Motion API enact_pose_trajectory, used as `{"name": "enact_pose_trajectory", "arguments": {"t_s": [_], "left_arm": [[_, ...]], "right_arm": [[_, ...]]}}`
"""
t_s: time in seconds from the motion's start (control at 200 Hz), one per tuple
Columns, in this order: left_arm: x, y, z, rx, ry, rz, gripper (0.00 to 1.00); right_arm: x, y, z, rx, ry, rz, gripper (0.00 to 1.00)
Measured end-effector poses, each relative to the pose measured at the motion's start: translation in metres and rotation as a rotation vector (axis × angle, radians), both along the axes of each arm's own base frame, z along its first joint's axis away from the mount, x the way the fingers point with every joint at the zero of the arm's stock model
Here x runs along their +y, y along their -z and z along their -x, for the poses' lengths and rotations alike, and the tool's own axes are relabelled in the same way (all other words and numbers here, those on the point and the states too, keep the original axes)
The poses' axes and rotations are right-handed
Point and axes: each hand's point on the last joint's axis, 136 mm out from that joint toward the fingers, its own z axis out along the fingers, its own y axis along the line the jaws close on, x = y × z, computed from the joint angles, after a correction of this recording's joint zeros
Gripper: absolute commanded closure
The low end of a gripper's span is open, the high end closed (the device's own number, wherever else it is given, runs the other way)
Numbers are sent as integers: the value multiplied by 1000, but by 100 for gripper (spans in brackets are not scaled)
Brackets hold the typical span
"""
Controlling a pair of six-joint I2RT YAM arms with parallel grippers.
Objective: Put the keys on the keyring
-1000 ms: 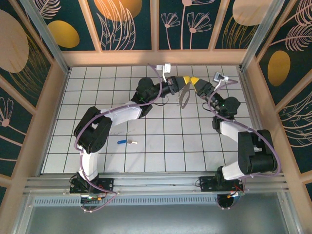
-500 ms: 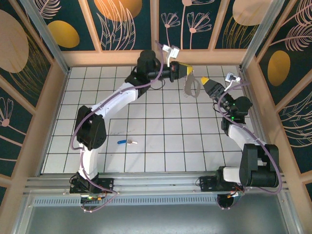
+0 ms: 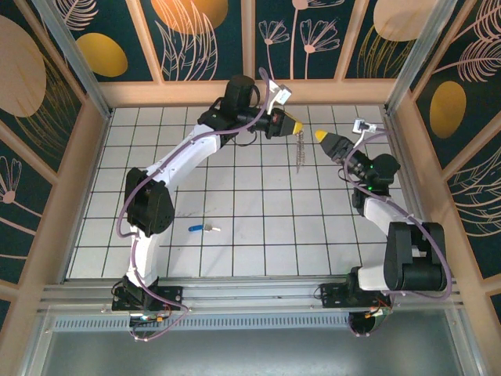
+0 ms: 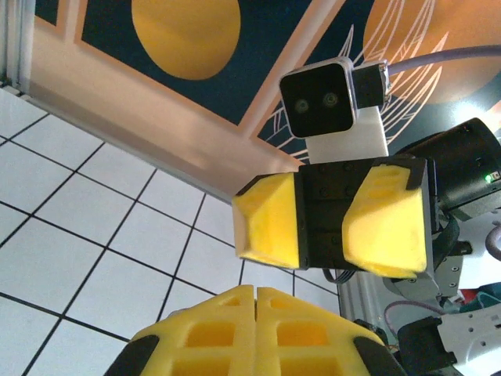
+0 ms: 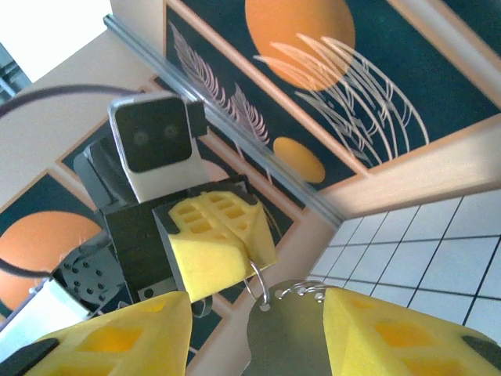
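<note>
Worktop of white tiles with dark grid lines [image 3: 266,251] spreads under both arms. Left claw [image 3: 293,125], up near the far wall, is clenched on the grey keyring with its thin metal ring [image 3: 300,153], which dangles below it. Right claw [image 3: 322,136] hangs just beside, jaws parted, grasping nothing. Small silver key with a bright blue head [image 3: 203,229] lies on the tiles, well apart from both.

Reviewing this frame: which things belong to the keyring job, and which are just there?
Part of the job:
- blue-headed key, lying on the tiled table
- keyring, hanging from the shut left gripper
- right gripper, open beside the keyring

Just there:
- purple cables on the arms
- patterned wall panels
</note>
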Motion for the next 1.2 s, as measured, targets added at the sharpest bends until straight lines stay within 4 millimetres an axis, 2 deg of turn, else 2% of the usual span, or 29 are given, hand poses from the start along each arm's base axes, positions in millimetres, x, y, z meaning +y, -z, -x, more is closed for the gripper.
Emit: {"name": "enact_pose_trajectory", "arguments": {"t_s": [0.28,0.611,0.786,1.026,1.186,1.201], "left_arm": [[0,18,3,43,10,-18,100],[0,22,5,45,24,-10,100],[0,21,5,43,25,-9,100],[0,19,4,42,27,0,100],[0,18,4,47,29,4,100],[0,18,4,48,29,5,97]], "right_arm": [[20,13,0,28,-54,10,60],[32,18,-2,27,-80,21,70],[35,19,-2,30,-88,22,70],[36,20,-3,27,-85,24,100],[35,20,-4,28,-83,21,100],[35,20,-4,28,-82,21,100]]}}
